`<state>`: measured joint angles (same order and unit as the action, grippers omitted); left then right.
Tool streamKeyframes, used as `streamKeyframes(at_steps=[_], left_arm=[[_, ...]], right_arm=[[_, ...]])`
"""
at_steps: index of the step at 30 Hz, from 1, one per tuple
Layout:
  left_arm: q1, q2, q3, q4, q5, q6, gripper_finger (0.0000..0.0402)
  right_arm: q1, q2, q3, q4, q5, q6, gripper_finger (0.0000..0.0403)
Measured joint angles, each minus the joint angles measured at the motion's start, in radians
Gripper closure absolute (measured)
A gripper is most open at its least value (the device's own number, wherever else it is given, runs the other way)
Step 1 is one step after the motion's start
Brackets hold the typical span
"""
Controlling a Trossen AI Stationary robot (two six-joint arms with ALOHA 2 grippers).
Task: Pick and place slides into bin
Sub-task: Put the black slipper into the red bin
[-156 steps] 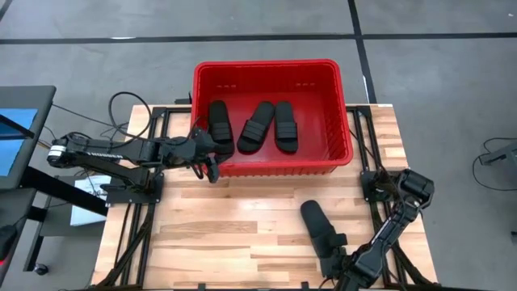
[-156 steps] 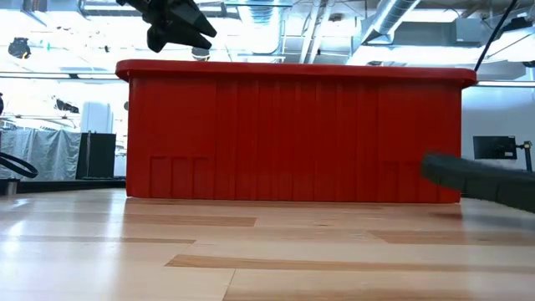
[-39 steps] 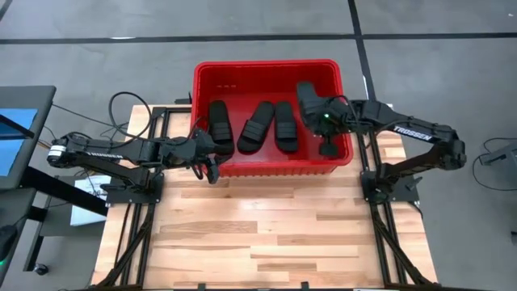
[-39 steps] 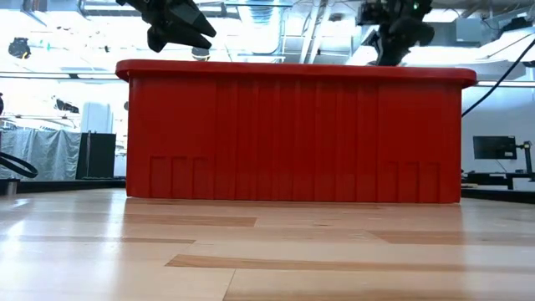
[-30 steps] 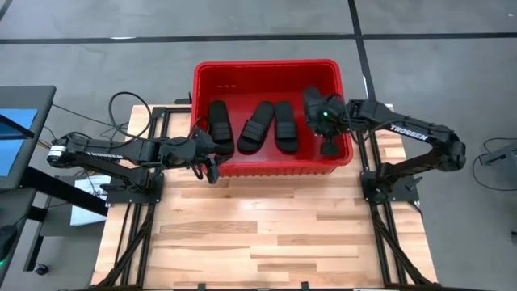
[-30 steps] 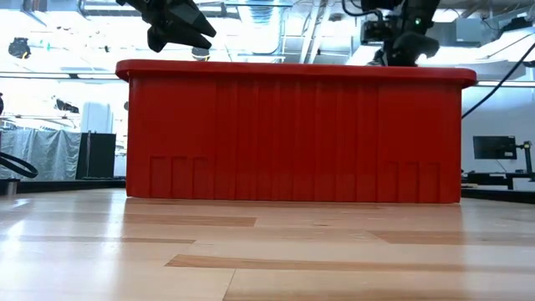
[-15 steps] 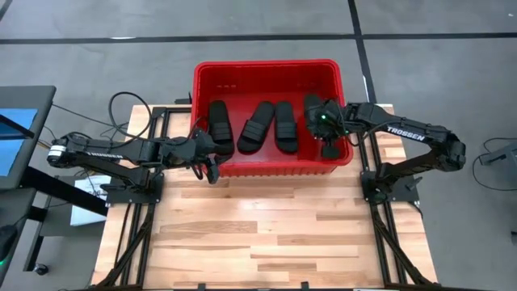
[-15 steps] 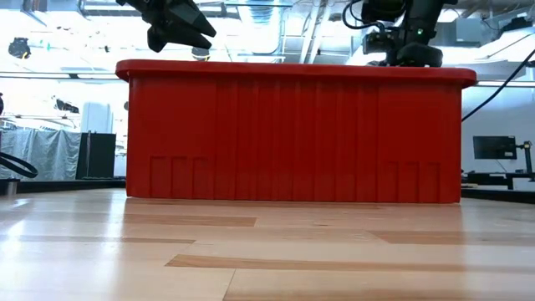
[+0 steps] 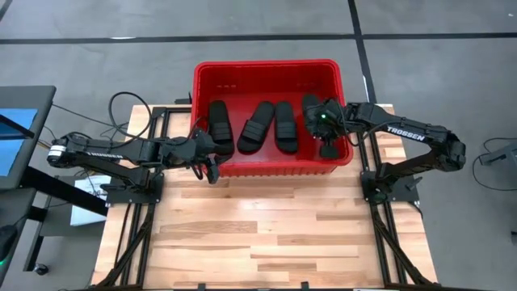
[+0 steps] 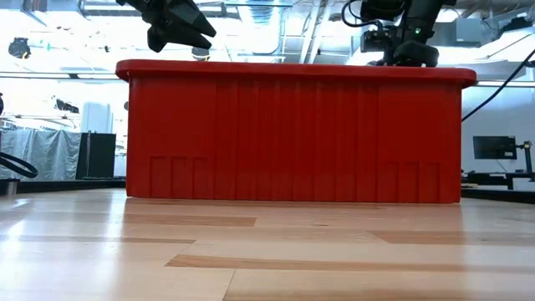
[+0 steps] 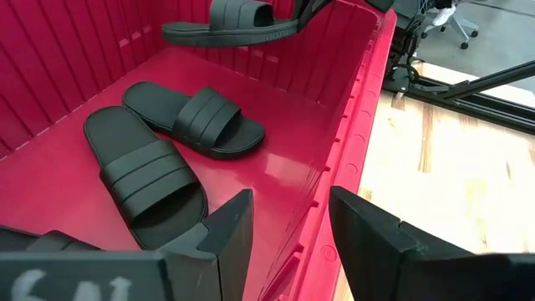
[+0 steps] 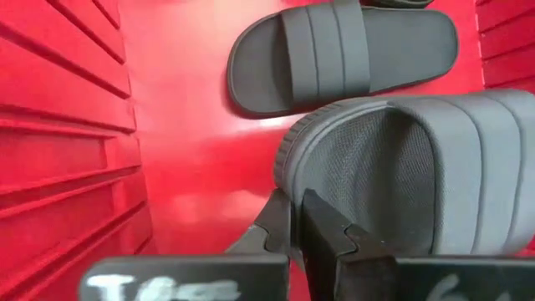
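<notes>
The red bin stands at the table's far edge. Three black slides lie sole-down on its floor. A fourth slide hangs inside the bin near its right wall, with my right gripper shut on it. In the left wrist view this slide floats above two resting slides. My left gripper hovers open above the bin's near-left rim, touching nothing. My right gripper pinches the rounded end of the slide's sole, the end nearest the strap, between its two fingers. The fingers come from the table's right, slanting down. The slide is lifted clear of the bin floor, roughly level, strap up.
Bare wooden tabletop stretches in front of the bin. The bin's tall near wall fills the low view. Black frame rails run along both table sides. Free floor shows in the bin's far part.
My right gripper has risen and moved across into the bin with the slide, now shut on it; the slide stays roughly level.
</notes>
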<state>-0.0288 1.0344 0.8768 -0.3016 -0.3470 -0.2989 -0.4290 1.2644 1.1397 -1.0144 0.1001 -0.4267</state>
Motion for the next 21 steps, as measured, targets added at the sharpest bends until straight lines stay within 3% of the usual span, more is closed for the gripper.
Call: streamKeyframes(at_steps=[21], left_arm=[[0.0,0.0,0.0,0.0,0.0,0.0,0.0254]], right_arm=[[0.002,0.0,0.0,0.0,-0.025,0.017,0.0403]])
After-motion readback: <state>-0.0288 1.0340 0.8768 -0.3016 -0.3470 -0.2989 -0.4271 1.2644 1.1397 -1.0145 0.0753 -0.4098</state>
